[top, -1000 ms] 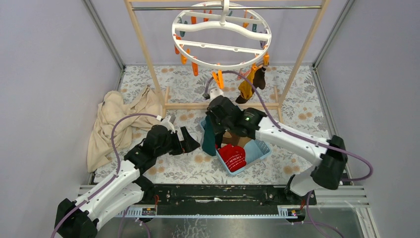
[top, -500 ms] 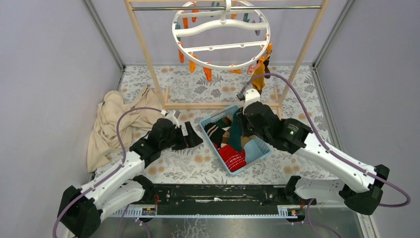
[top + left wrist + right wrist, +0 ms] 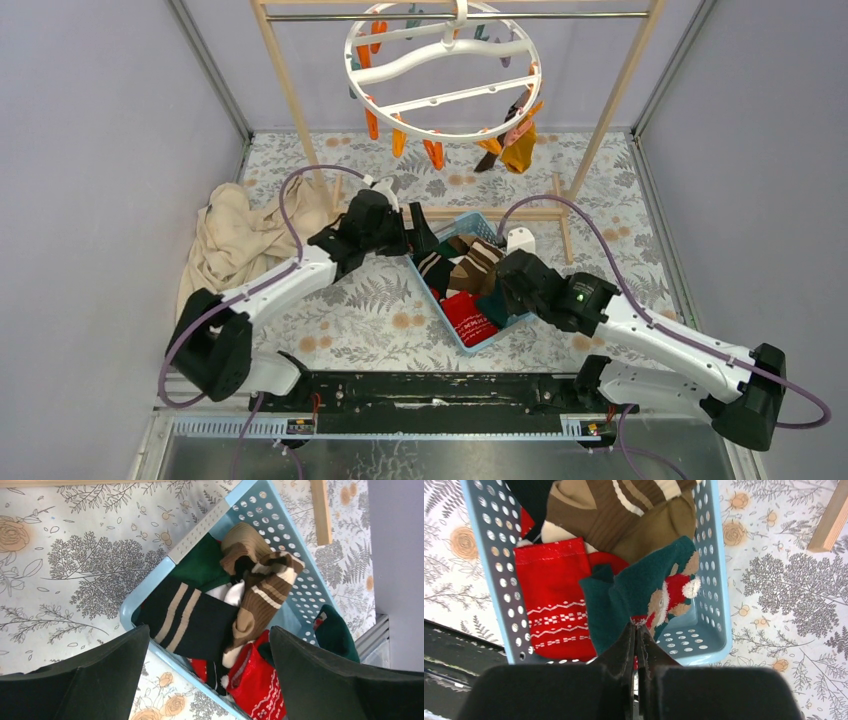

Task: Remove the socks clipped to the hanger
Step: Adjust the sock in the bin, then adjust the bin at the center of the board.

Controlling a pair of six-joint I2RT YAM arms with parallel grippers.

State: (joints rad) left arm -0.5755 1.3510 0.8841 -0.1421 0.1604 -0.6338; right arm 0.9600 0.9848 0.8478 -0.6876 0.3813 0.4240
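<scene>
Socks (image 3: 473,266) fill the blue basket (image 3: 483,550) mid-frame; we see left gripper (image 3: 209,642) spread wide above, right gripper (image 3: 636,628) pinched together, seemingly on a teal sock (image 3: 624,600).

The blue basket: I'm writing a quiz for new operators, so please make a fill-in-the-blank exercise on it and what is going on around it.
1. The teal sock is pinched in a gripper belonging to the ___ arm.
2. The left gripper hovers over the basket with its jaws ___.
3. The red sock lies ___ the basket.
4. On the hanger, a mustard sock hangs beside a ___ one.

Missing words: right; open; inside; brown.
</scene>
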